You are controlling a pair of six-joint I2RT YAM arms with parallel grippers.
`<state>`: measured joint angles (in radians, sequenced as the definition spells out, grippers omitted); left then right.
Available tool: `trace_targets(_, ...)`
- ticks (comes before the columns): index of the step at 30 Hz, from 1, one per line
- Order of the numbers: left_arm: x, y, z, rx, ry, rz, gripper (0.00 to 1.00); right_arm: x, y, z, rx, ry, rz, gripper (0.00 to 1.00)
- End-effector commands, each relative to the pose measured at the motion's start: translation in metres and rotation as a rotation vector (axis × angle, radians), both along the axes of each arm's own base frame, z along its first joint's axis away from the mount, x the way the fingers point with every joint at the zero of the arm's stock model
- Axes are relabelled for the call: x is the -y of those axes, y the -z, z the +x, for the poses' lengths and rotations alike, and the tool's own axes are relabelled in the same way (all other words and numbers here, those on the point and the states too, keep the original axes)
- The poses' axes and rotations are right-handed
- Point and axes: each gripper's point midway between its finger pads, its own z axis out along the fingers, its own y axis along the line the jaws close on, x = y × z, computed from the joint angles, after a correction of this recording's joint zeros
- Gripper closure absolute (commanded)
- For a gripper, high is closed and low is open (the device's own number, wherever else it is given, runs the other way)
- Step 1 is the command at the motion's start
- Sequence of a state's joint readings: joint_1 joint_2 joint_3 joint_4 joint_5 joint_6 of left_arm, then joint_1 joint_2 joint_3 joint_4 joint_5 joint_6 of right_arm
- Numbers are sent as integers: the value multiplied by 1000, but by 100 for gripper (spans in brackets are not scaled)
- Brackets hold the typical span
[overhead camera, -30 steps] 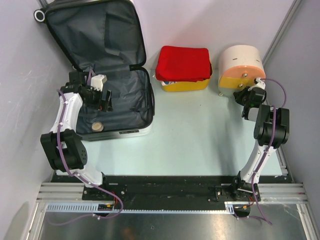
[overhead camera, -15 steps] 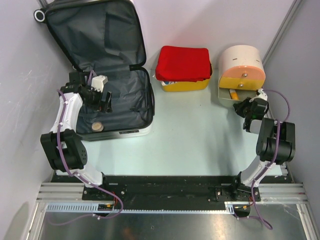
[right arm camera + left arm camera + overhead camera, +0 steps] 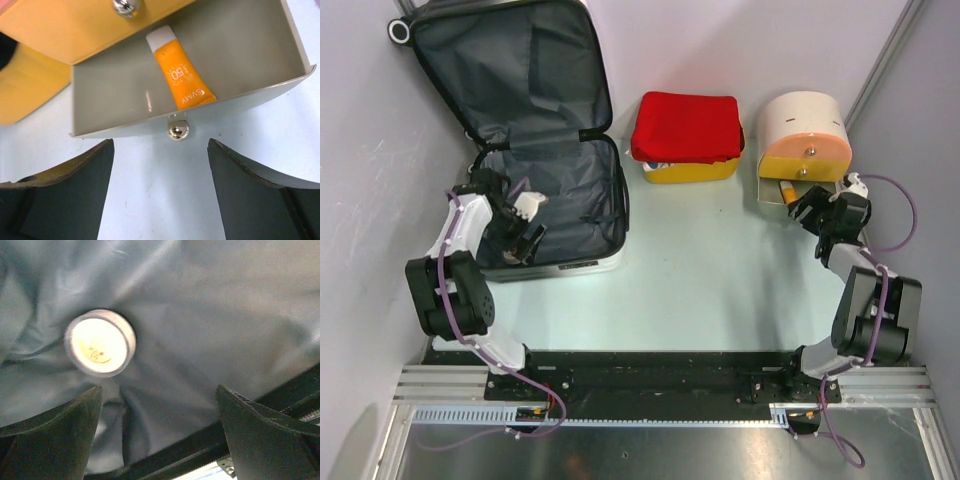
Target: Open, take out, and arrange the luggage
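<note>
the luggage [image 3: 575, 190] lies open at the far left of the table [image 3: 720, 270], its lid propped against the wall and its dark grey lining facing up. the shell looks stiff and probably light, so it may slide if pushed, while the lining is soft and slack and would likely bunch under a finger. the left gripper [image 3: 157, 390] hangs over the lower half with its jaws spread wide, holding nothing, and a small round jar [image 3: 100, 342] sits on the fabric just ahead of it. the jar looks rigid, smooth and light, best pinched across its round side. the creased lining around it and the suitcase's near rim crowd that approach. the yellow basket [image 3: 690, 172] under a red cloth [image 3: 688, 125] stands between the luggage and the round drawer box [image 3: 803, 120]. the right gripper [image 3: 160, 142] is parted and empty, facing the open drawer [image 3: 125, 107], where an orange tube [image 3: 181, 80] lies.
</note>
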<state>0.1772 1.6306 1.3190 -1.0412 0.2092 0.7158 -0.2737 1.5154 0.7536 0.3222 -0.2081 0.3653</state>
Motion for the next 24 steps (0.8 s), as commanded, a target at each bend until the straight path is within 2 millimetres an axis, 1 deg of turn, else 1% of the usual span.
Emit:
trace_targets(1,-9,34,-41,-192,128,43,1,-3,-38,-9,59,-27,-46,20)
trace_targets(2,-6,46,-43,-236,126,20,2,-6,-40,-11,56,-37,-46,19)
trace_targets(3,-3,51,-41,-253,125,5,3,-8,-42,-12,59,-41,-50,19)
trace_targets(4,3,56,-39,-270,109,-23,7,-8,-48,-14,71,-40,-55,19)
trace_targets(5,6,60,-32,-272,100,-35,9,-9,-49,-15,70,-46,-57,19)
trace_targets(6,12,71,-29,-305,101,-50,13,-11,-50,-15,71,-48,-58,19)
trace_targets(7,17,75,-24,-310,83,-67,18,-10,-53,-16,78,-47,-62,19)
trace_targets(8,17,77,-9,-272,76,-62,20,-11,-54,-15,82,-47,-64,19)
trace_targets(9,20,84,-4,-278,75,-55,21,-10,-56,-15,86,-46,-68,19)
trace_targets(10,21,86,3,-263,58,-53,24,-10,-59,-15,94,-48,-71,19)
trace_targets(11,18,87,17,-222,48,-26,26,-11,-61,-15,97,-50,-74,19)
trace_targets(12,18,89,24,-207,23,-17,28,-11,-63,-14,103,-50,-75,19)
trace_targets(13,17,89,30,-194,12,-14,34,-11,-65,-13,110,-51,-77,19)
trace_targets(14,19,84,43,-145,1,-27,37,-11,-67,-13,115,-54,-81,19)
trace_targets(15,22,79,49,-120,-9,-41,41,-13,-68,-12,118,-59,-83,19)
trace_targets(16,25,66,56,-67,-11,-60,46,-13,-70,-12,122,-61,-87,19)
trace_targets(17,28,58,64,-24,-14,-73,49,-14,-71,-12,123,-62,-89,19)
trace_targets(18,36,50,67,1,-9,-116,52,-15,-71,-12,124,-66,-92,19)
trace_targets(19,38,42,69,24,-9,-125,57,-17,-71,-12,124,-73,-93,19)
trace_targets(20,39,29,73,62,-11,-132,60,-18,-71,-11,124,-74,-92,19)
trace_targets(22,44,15,76,95,-16,-158,68,-21,-71,-11,125,-83,-96,19)
trace_targets(23,45,5,76,123,-18,-160,70,-23,-71,-10,127,-85,-97,19)
trace_targets(24,47,0,76,132,-22,-168,72,-23,-70,-10,124,-86,-95,19)
